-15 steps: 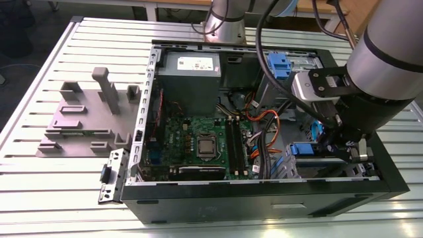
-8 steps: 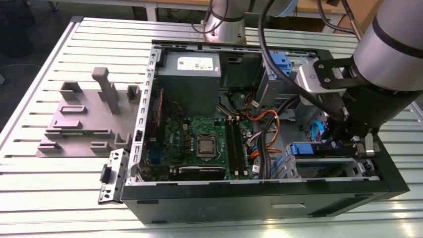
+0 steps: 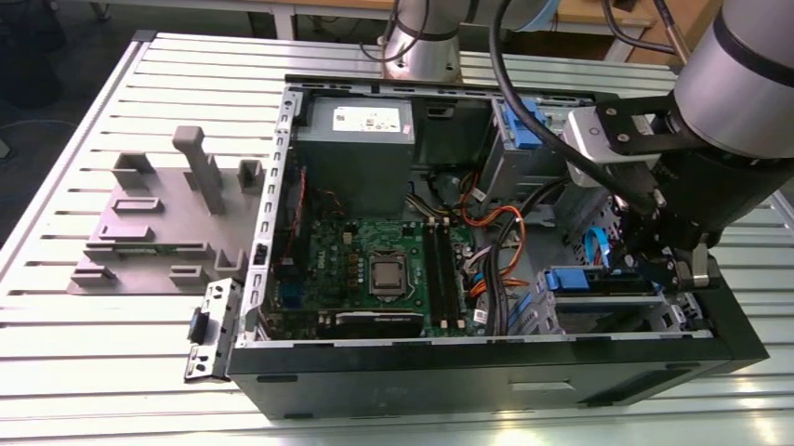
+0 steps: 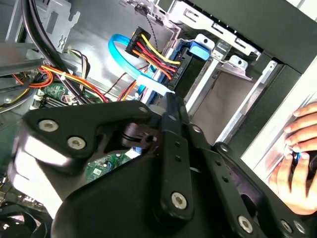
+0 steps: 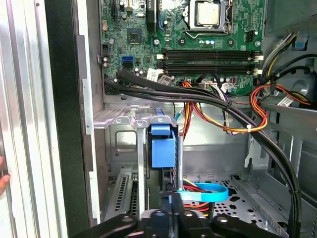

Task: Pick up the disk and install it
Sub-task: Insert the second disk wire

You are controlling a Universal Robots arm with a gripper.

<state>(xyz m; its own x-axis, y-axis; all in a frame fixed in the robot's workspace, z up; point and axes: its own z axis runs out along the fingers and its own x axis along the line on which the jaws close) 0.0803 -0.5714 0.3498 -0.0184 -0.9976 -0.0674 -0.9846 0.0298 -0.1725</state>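
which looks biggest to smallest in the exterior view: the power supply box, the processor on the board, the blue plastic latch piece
1. Power supply box, clearly the largest.
2. Blue plastic latch piece.
3. Processor. It looks close in size to the latch piece, which cables partly cover, so their order is unsure.

Matt black gripper; glossy blue plastic disk rail; ribbed metal table.

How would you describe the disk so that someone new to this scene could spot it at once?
Look into the open computer case and go to the metal drive cage in its corner on the exterior view's right, beside the green motherboard. The disk sits in that cage; its bright blue plastic rail sets it apart from the bare grey metal around it.
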